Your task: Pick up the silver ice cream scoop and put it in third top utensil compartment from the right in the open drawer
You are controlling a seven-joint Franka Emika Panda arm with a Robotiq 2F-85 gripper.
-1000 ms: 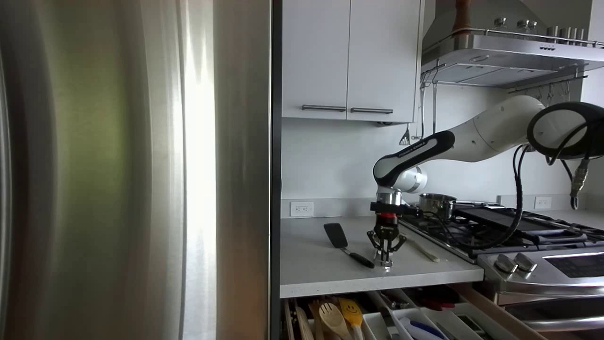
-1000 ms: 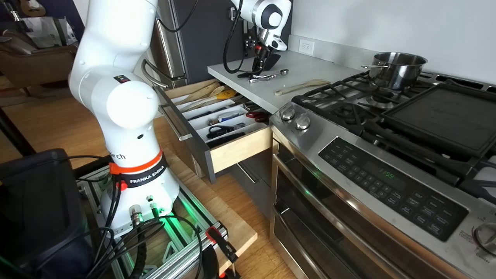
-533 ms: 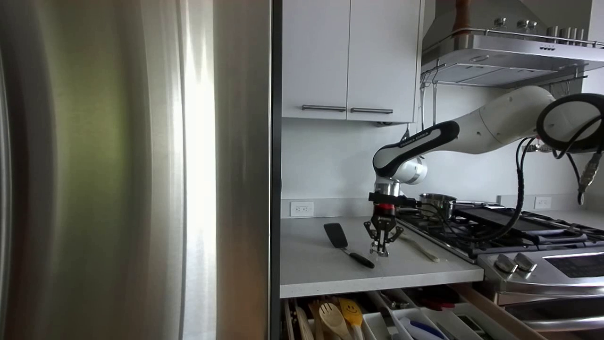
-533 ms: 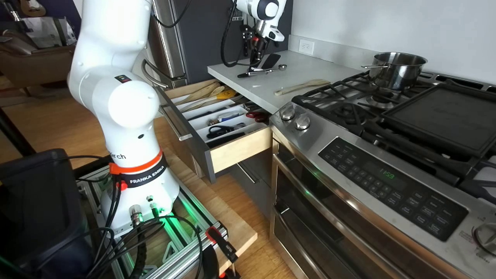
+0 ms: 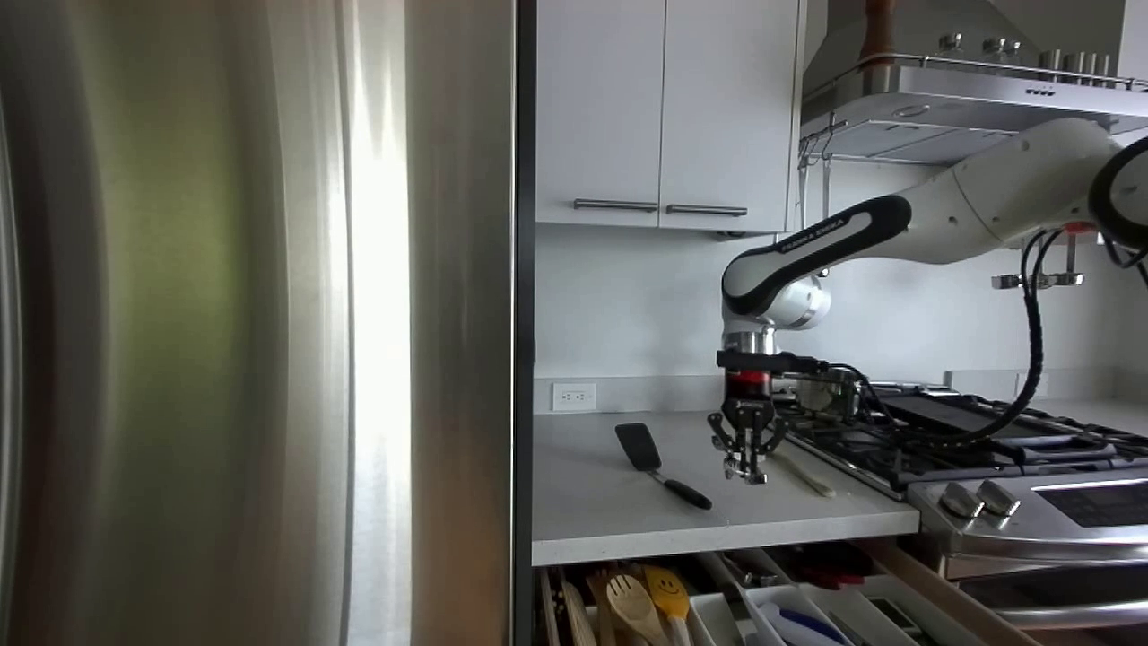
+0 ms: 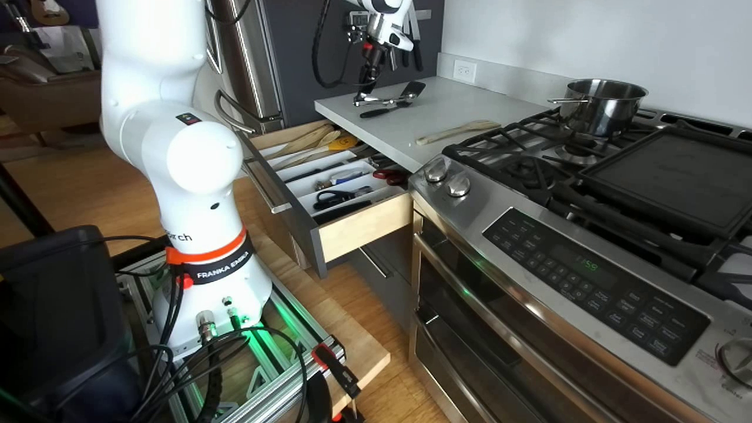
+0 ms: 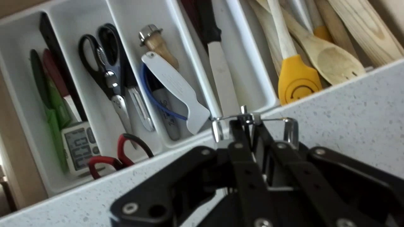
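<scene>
Silver ice cream scoop (image 6: 385,101), one: in the hand (image 7: 247,121), fingers (image 7: 237,134) drawn narrow around it, over the desk (image 5: 592,493) and outside the open drawer (image 6: 367,226). On the desk, one black turner (image 5: 637,446), close by the scoop in an exterior view, and one wooden spoon (image 6: 461,131).

Wrist view: white drawer tray (image 7: 151,11), four compartments seen. Counted from that view's left:
First – one digital timer (image 7: 80,148); slim tools (image 7: 56,135) beside it, green, red and black, number unsure.
Second – one pair of black-handled scissors (image 7: 118,74); one metal-ended tool (image 7: 140,105).
Third – one flat white tool (image 7: 172,80), one wood-handled tool (image 7: 162,47), one marker (image 7: 167,118).
Fourth – one black-handled knife (image 7: 222,72).
Red-and-black scissor handles (image 7: 125,160), one pair, just by the desk edge. Further right in the drawer, one yellow spatula (image 7: 290,75), smiley face on its head, among wooden utensils (image 7: 334,63) too overlapped to count.

Range (image 6: 470,214): one steel pot (image 6: 599,114), three knobs (image 6: 458,184) in an exterior view.

Writing: FRANKA EMIKA on the arm's base (image 6: 220,269), and again along the forearm (image 5: 812,235) in an exterior view. Above the orange strap (image 6: 211,252), letters ending "rch". Oven display (image 6: 587,263) shows green digits, too blurred to be sure of; timer digits and marker lettering likewise unclear.
</scene>
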